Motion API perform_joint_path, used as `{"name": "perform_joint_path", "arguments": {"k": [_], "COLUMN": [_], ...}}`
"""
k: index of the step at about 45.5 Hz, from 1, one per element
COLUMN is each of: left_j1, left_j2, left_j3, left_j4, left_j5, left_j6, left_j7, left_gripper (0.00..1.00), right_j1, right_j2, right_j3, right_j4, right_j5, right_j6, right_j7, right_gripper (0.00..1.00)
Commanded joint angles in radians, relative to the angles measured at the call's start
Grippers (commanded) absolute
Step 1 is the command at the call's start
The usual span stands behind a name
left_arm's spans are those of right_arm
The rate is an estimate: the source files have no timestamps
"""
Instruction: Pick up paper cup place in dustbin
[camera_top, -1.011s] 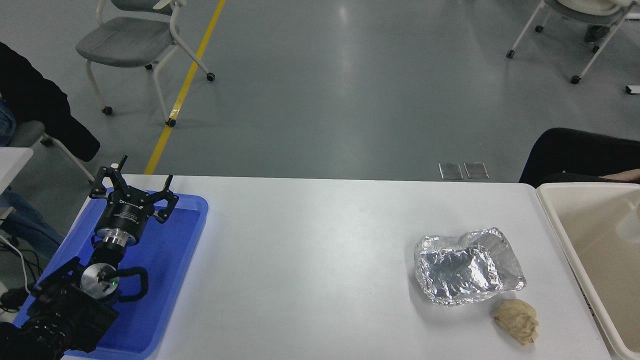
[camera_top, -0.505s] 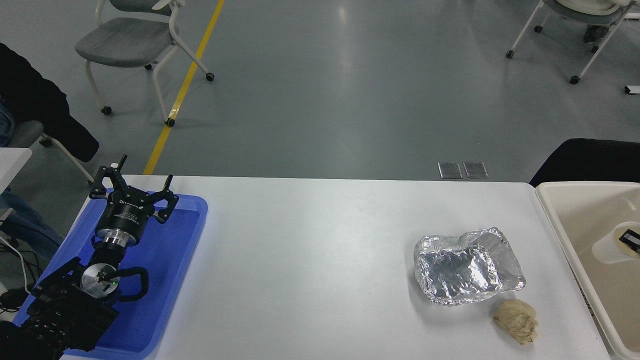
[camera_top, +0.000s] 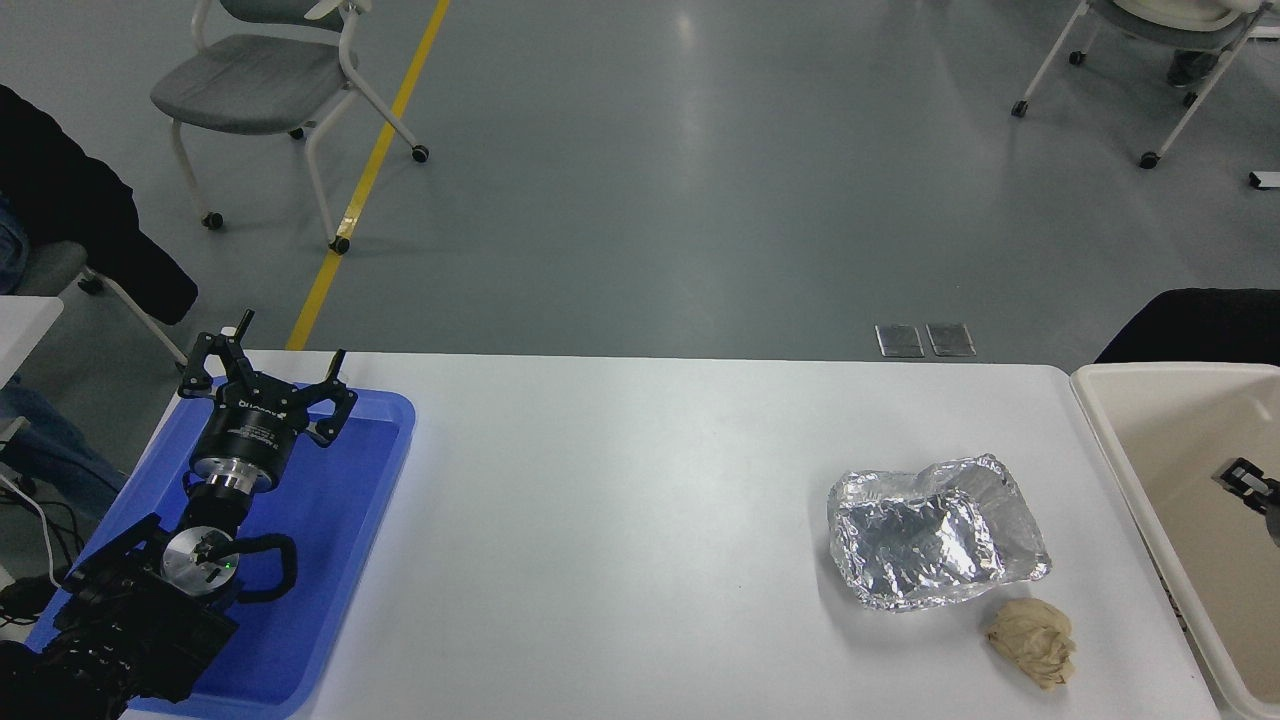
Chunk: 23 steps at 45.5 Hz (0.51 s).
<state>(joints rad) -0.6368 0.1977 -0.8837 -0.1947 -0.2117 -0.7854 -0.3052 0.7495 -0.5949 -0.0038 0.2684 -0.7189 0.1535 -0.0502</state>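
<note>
At the desk's right edge, the cream, wide-rimmed dustbin (camera_top: 1120, 440) holds the right gripper (camera_top: 1245, 478), jaws' state unclear.

The dustbin (camera_top: 1150, 480) is a big cream tub with rounded corners and a wide rim, sitting open side up at the right end of the white table and running off the picture's right edge; the paper cup cannot be seen.
</note>
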Motion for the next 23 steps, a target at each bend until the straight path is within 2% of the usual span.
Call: {"name": "perform_joint_path", "arguments": {"k": [1,9,17,23], "left_j1": [-0.001,-0.001,-0.001,-0.001], "left_j2": [-0.001,-0.001,-0.001,-0.001], "left_j3": [0.0,0.0,0.0,0.0], "left_j4": [0.0,-0.003,-0.003,0.0], "left_j5": [0.0,0.0,0.0,0.0], "left_j6": [0.0,0.0,0.0,0.0], "left_j7": [0.0,0.0,0.0,0.0], "left_gripper": [1.0,1.0,1.0,1.0], "right_j1": [0.177,0.46,0.821,1.053], "right_j2": [-0.115,-0.25,-0.25,-0.203], "right_j3": [-0.155,-0.434,-0.767,-0.918], "right_j4": [0.244,0.573,0.84,0.992], "right_j5": [-0.005,-0.008,0.009,0.012], "right_j6": [0.003,0.029,0.1,0.264], "right_j7": [-0.002,-0.007,-0.007,-0.007], "right_gripper": [1.0,1.0,1.0,1.0]}}
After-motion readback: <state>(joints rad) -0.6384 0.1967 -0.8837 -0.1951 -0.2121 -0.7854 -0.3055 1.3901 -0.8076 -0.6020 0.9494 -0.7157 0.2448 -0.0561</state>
